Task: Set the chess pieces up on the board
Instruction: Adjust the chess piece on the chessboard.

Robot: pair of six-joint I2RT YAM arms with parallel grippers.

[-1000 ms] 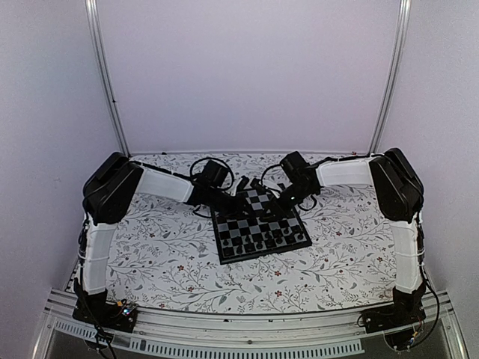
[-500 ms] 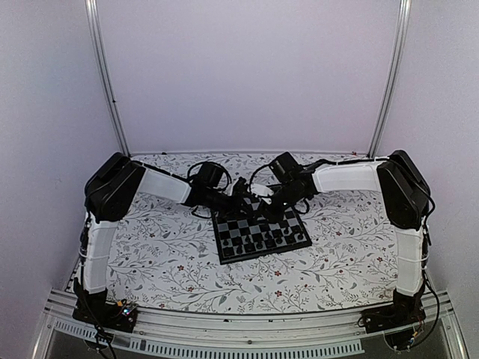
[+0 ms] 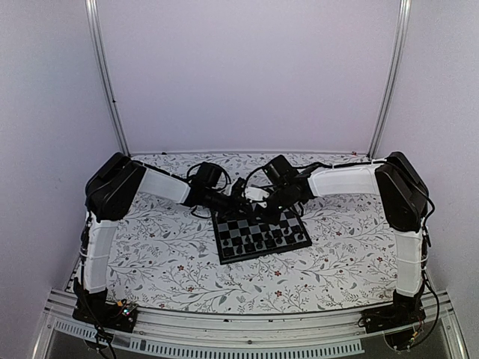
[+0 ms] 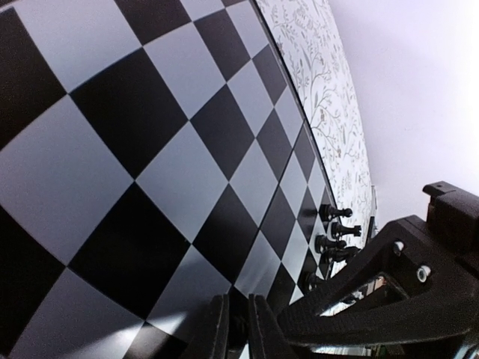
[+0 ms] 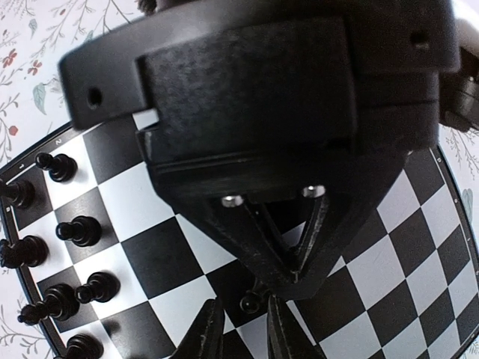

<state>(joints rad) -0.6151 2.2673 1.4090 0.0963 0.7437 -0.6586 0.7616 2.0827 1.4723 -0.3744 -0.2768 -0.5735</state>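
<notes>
Tight quarters over the board (image 4: 142,112), which sits mid-tabletop (image 3: 165,254), with both arms crowding its far half. The right gripper (image 5: 241,333) hangs low, jaws apart, and one piece (image 5: 251,303) stands between the tips, not clearly pinched. The left gripper (image 4: 238,333) is pressed shut right down at the squares; whether it has anything in it cannot be told.

And look how near the two are. From the right wrist, the left gripper fills the upper view, its tip just beside that same piece. That is the danger. A slight sideways drift by either arm would likely knock finger against finger, or flick the piece over and send it rolling. An off-centre squeeze could squirt it out too.

The other pieces (image 5: 78,230) stand along the board's near edge, well apart from the grippers. They look safe unless a toppled piece rolls into them.
</notes>
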